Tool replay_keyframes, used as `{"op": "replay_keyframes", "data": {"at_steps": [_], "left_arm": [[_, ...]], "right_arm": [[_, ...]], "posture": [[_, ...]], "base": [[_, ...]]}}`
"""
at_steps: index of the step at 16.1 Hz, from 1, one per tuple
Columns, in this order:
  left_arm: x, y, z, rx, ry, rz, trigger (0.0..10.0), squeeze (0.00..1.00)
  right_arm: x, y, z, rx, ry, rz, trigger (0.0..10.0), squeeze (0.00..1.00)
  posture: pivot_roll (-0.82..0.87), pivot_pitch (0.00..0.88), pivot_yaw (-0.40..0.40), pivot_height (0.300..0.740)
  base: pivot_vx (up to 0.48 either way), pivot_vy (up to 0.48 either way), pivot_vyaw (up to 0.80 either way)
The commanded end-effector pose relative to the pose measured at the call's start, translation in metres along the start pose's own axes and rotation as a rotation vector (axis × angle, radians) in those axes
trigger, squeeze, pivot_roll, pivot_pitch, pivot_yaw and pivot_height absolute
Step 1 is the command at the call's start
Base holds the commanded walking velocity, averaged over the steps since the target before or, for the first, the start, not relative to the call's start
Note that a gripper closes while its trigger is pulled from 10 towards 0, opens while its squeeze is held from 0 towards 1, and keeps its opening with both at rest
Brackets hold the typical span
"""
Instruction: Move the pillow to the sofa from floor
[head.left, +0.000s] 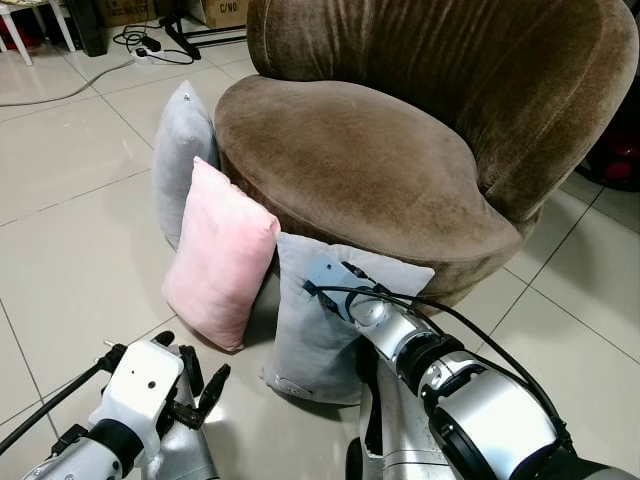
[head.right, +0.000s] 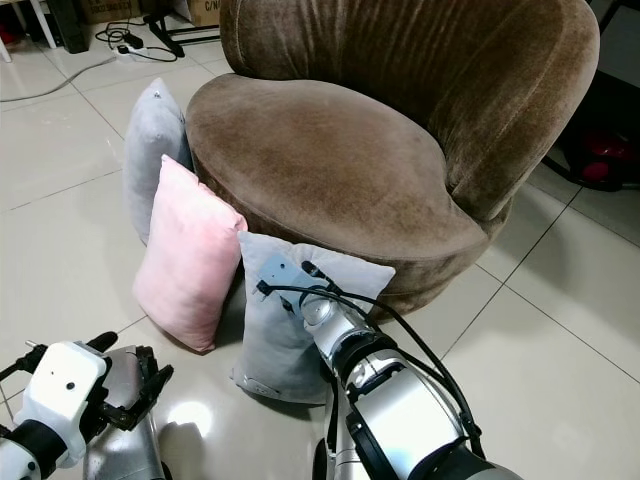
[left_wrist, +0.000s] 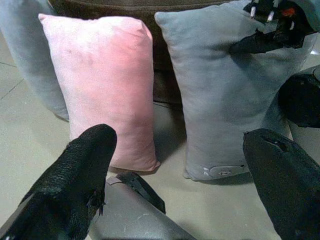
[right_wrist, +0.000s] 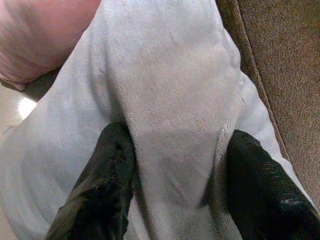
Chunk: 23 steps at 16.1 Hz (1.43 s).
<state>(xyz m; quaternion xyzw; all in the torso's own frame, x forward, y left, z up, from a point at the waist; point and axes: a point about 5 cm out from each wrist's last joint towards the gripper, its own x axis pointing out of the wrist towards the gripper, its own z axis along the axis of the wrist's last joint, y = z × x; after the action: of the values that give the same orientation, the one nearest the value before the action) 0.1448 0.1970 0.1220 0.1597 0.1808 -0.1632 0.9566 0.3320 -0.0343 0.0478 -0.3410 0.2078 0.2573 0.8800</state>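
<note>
The grey pillow (head.left: 340, 320) stands tall on the floor (head.left: 70, 240), leaning on the near front of the brown sofa (head.left: 350, 160). Its long side goes up and down. The right gripper (right_wrist: 172, 165) is right at the top of this pillow. Its two black fingers (right_wrist: 107, 170) press into the soft cloth, one on each side of a fold, so it looks like it is pinching the pillow's front face near the top. The sofa seat is just behind and above the pillow, a bit farther away, so the next move looks like a lift up and then a push away onto the seat. A pink pillow (head.left: 215, 255) stands just to the left, touching or almost touching the grey one, and one more grey pillow (head.left: 180, 160) stands farther left and farther away by the sofa's side. The left gripper (head.left: 195, 385) hangs low and near, on the left, with its fingers spread wide and nothing in them. The right arm is much closer to the pillow. A box (head.left: 225, 10) far away has the letters "C/NO" on it.
</note>
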Motion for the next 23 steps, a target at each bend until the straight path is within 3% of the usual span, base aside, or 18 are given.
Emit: {"op": "replay_keyframes", "data": {"at_steps": [1, 19, 21, 23], "left_arm": [[-0.002, -0.003, 0.001, -0.001, 0.002, -0.017, 10.0, 0.00], [-0.023, -0.004, 0.000, 0.014, 0.054, -0.017, 10.0, 0.00], [-0.024, -0.003, -0.002, 0.019, 0.060, -0.007, 10.0, 0.00], [-0.021, -0.002, -0.003, 0.011, 0.053, 0.008, 10.0, 0.00]], "right_arm": [[0.000, 0.004, -0.003, -0.004, 0.007, 0.011, 0.0, 0.00], [-0.002, 0.016, -0.023, 0.017, 0.070, -0.017, 0.0, 0.00], [-0.002, 0.016, -0.019, 0.076, 0.042, -0.014, 0.0, 0.00], [-0.002, 0.021, -0.009, 0.269, -0.024, 0.048, 0.0, 0.00]], "posture": [[0.06, 0.089, -0.104, 0.415], [0.14, 0.104, -0.098, 0.415], [0.15, 0.083, -0.105, 0.415], [0.16, 0.038, -0.107, 0.415]], "base": [[0.000, 0.000, 0.00], [0.000, 0.000, 0.00], [0.000, 0.000, 0.00], [0.000, 0.000, 0.00]]}}
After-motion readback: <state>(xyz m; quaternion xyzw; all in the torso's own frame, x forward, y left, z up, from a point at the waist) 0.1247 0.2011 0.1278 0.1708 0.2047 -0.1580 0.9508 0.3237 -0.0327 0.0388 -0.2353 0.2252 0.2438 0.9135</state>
